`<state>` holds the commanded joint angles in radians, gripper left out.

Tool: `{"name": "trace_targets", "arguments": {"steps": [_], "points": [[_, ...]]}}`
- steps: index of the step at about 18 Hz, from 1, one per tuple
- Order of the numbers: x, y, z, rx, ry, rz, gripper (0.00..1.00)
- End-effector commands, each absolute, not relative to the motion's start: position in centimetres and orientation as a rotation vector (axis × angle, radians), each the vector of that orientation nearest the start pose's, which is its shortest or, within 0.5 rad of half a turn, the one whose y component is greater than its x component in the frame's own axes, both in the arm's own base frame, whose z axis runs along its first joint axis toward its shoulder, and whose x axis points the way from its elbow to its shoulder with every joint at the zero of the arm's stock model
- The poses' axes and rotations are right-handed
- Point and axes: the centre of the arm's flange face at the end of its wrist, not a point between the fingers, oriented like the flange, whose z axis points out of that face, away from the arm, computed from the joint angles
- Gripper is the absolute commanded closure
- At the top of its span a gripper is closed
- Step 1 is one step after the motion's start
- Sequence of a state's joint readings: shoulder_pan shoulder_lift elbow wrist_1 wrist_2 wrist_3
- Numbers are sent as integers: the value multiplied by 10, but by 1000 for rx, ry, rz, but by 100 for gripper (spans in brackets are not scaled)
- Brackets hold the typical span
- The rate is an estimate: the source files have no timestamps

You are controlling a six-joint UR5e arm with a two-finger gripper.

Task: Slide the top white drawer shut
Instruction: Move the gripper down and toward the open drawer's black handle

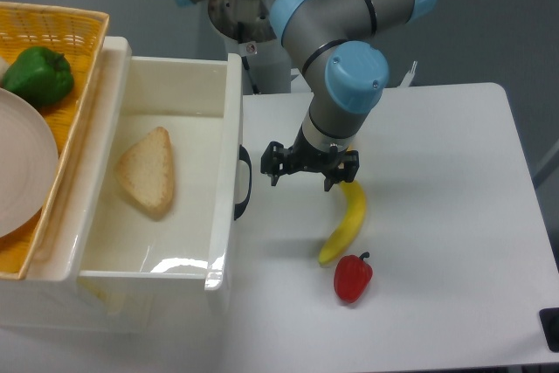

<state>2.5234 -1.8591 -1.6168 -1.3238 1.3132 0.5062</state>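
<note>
Beside the top white drawer [175, 207], the gripper [311, 166] points down with jaws spread wide apart, holding nothing. One banana [345, 224], one red pepper [353, 278].

Grey tubular arm [349, 6] with light-blue joint caps and a small black, seemingly two-fingered end effector [310, 167].
</note>
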Motion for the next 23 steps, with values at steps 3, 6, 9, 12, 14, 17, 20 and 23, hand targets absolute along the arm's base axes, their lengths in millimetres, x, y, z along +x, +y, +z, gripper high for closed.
{"name": "trace_targets", "arguments": {"steps": [3, 6, 9, 12, 14, 17, 20, 23], "points": [[-386, 469, 330, -2937, -686, -390, 0], [-389, 471, 321, -2946, -688, -400, 0], [-395, 474, 315, -2951, -695, -407, 0], [-396, 475, 312, -2952, -697, -414, 0], [-396, 475, 308, -2956, -699, -422, 0], [-397, 477, 300, -2965, -702, -436, 0], [-397, 478, 294, -2970, -702, -444, 0], [-395, 478, 291, -2974, -700, -455, 0]]}}
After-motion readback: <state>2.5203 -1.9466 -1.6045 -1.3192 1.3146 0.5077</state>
